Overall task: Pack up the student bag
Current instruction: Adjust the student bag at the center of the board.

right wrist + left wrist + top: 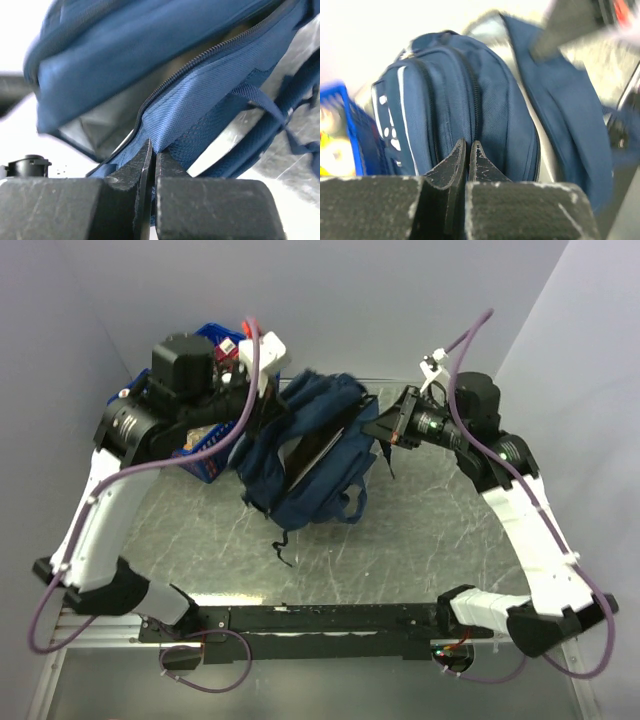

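Observation:
The student bag [310,445], a navy backpack, stands at the table's centre with its main compartment gaping open and a grey lining showing. My left gripper [258,405] is at the bag's left side. In the left wrist view its jaws [468,145] are shut against the bag's front panel [450,100], right on a zip line. My right gripper [385,428] is at the bag's right edge. In the right wrist view it [152,150] is shut on the blue fabric rim [200,90] just below the open zip.
A blue plastic basket [203,458] with several items stands just left of the bag, under my left arm; it also shows in the left wrist view [350,125]. The bag's dark straps [282,540] trail toward the near edge. Grey walls close the back and sides.

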Robot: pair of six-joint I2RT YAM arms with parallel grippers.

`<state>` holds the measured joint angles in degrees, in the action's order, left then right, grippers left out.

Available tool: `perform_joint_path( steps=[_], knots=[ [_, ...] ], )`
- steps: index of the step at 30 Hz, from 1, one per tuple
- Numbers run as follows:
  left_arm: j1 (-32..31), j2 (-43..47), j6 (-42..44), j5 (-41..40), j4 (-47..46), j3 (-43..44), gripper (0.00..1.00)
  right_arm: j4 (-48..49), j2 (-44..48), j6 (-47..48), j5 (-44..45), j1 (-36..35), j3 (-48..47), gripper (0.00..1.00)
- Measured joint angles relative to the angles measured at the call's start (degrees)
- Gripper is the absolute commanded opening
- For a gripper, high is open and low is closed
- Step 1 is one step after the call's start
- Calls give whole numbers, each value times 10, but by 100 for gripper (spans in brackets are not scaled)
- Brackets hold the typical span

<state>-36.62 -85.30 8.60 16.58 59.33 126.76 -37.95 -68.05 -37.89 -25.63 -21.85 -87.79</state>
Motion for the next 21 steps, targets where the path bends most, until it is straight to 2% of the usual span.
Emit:
perform_joint_path(
  steps=[3,8,11,15,16,19,21],
  knots=[
    [-11,40,6,-21,29,-66,1,28,-41,-4,-55,27,15,0],
    [-37,19,10,-56,46,-54,1,92,-138,-1,-124,46,24,0],
    [-50,17,12,-78,49,-63,1,106,-165,4,-135,41,41,0],
    [-78,17,7,-82,36,-110,1,89,-163,34,-112,32,111,0],
    [-86,10,3,-75,30,-125,1,87,-156,46,-92,32,140,5],
    [-112,-10,-5,-50,-23,-183,1,81,-134,74,-24,39,218,8],
    [-125,-37,-9,-33,-51,-203,1,81,-115,88,29,47,281,19]
  ],
)
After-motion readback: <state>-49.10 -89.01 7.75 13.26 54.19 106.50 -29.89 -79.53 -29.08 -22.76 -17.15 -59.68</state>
